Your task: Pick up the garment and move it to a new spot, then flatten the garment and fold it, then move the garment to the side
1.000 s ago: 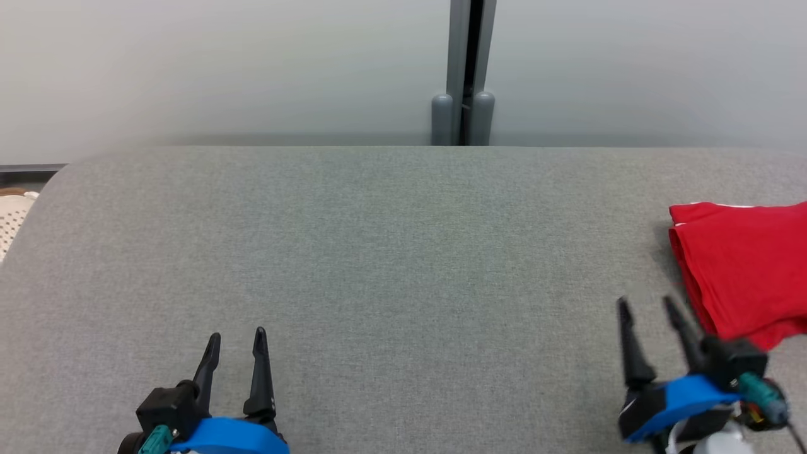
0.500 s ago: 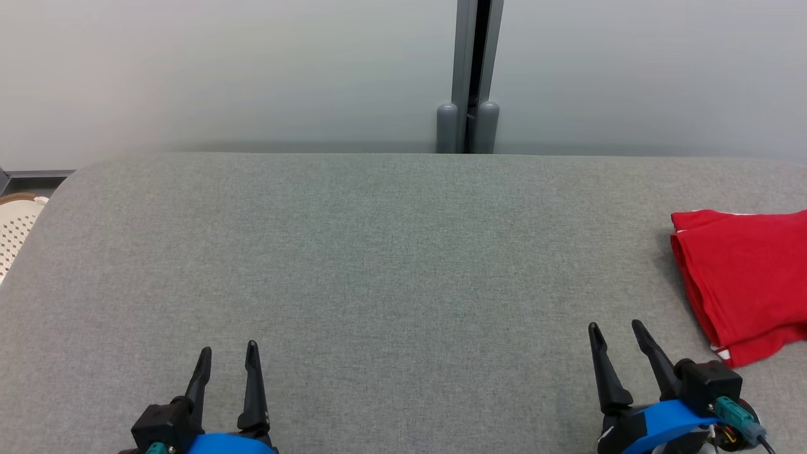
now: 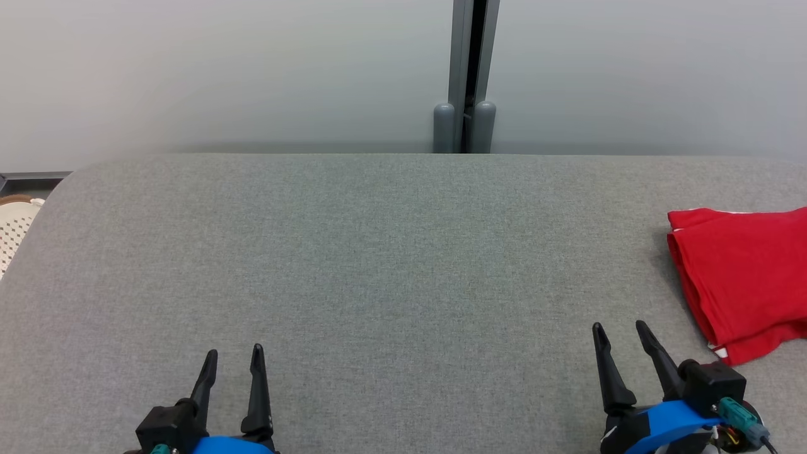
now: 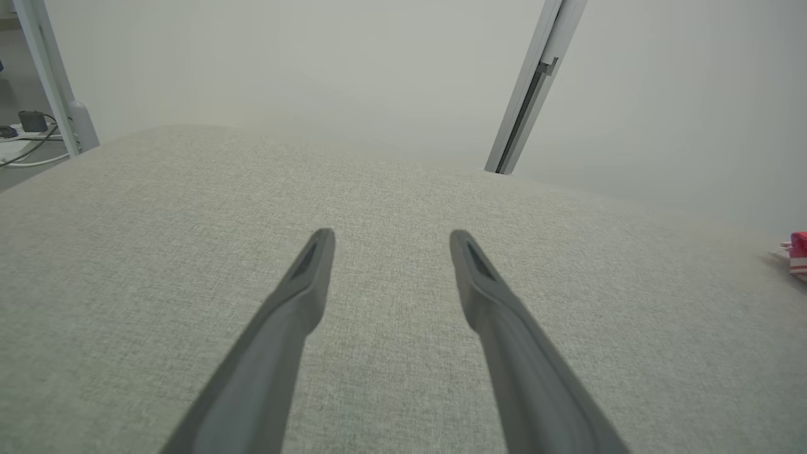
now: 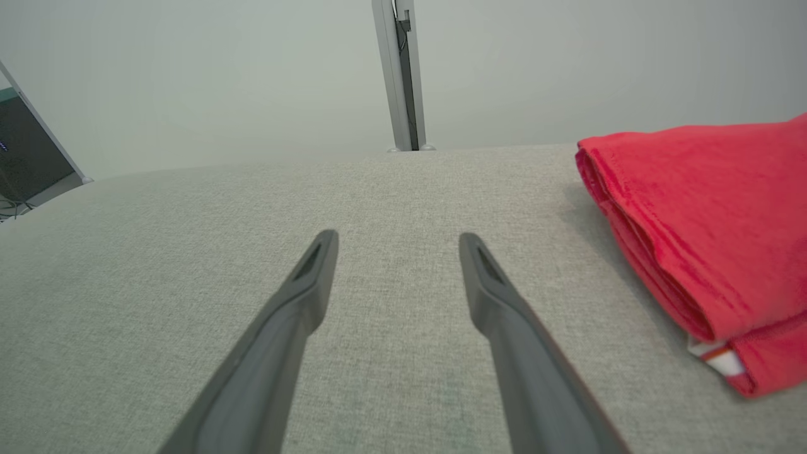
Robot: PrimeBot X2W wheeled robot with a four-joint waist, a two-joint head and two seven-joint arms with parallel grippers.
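A: Item one, garment (image 3: 744, 277): red, folded, white trim at one corner. Where do we log it?
B: We log it at three o'clock on the grey bench (image 3: 378, 252), lying flat.
A: Item two, left hand (image 3: 234, 350)?
B: Seven o'clock, spread wide, holding nothing.
A: Item three, right hand (image 3: 619, 325)?
B: Five o'clock, likewise wide and empty. We note the garment near it, at its two o'clock, not touching.

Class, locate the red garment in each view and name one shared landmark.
Head view: garment at right edge, mid-height.
Left wrist view: garment, a sliver at right edge.
Right wrist view: garment, large, on the right.
Shared landmark: grey post behind the table.
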